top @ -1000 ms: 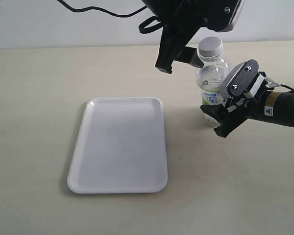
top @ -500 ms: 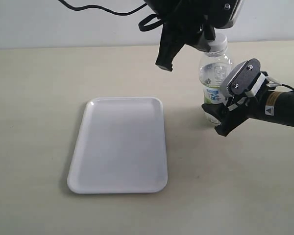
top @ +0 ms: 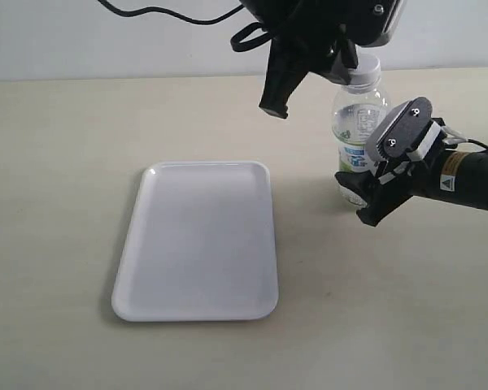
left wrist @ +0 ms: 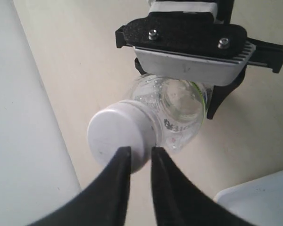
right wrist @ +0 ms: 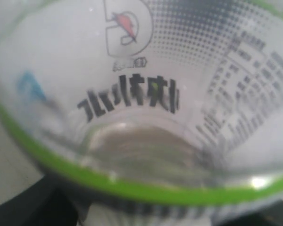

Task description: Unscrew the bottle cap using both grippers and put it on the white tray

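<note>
The clear bottle with its green and white label stands upright right of the white tray. My right gripper, the one with the grey-white block, is shut on the bottle's lower part. In the right wrist view the label of the bottle fills the picture. The white bottle cap sits on the neck. My bulky black left gripper reaches it from above left. The left gripper has its fingers only a narrow gap apart, tips at the edge of the bottle cap, not around it.
The tray lies on a beige table with a pale wall behind. A corner of the tray shows in the left wrist view. A black cable hangs at the top.
The left gripper's fingers closed in over the edge of the bottle's cap, now partly covering it. The bottle shifted slightly right. The right gripper kept its hold.
</note>
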`<state>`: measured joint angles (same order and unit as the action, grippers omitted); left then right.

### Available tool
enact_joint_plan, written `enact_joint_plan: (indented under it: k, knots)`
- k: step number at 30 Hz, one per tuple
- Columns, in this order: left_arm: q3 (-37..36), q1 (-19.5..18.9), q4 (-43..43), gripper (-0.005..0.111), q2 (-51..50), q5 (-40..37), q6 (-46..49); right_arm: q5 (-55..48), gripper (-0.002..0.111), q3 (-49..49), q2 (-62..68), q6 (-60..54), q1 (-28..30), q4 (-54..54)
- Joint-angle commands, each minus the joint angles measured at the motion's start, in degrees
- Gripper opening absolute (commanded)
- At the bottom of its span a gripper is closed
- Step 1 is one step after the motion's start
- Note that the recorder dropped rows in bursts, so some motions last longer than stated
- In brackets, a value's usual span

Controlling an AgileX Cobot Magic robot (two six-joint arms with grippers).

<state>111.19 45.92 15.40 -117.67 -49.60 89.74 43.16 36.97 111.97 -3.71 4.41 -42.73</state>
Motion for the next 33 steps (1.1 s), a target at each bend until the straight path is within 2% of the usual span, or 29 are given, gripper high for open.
enact_joint_plan:
  k: [1,3,6,10,33]
  knots:
    - [0.04,0.31,0.6,0.054,0.08,-1.26,-0.5,-0.4,0.0,0.02,-0.63,-1.08,0.29,-0.57]
    - [0.04,0.31,0.6,0.067,0.08,-1.16,-0.5,-0.4,0.0,0.02,-0.63,-1.38,0.29,-0.57]
    - [0.04,0.31,1.57,0.075,0.08,-1.03,-0.19,-0.4,0.0,0.02,-0.55,-4.37,0.29,-0.57]
    - [0.04,0.31,1.68,0.075,0.08,-1.03,-0.19,-0.4,0.0,0.02,-0.55,-9.55,0.29,-0.57]
    - [0.04,0.31,1.91,0.074,0.08,-1.5,-0.08,-0.04,0.0,0.02,-0.55,-9.68,0.29,-0.86]
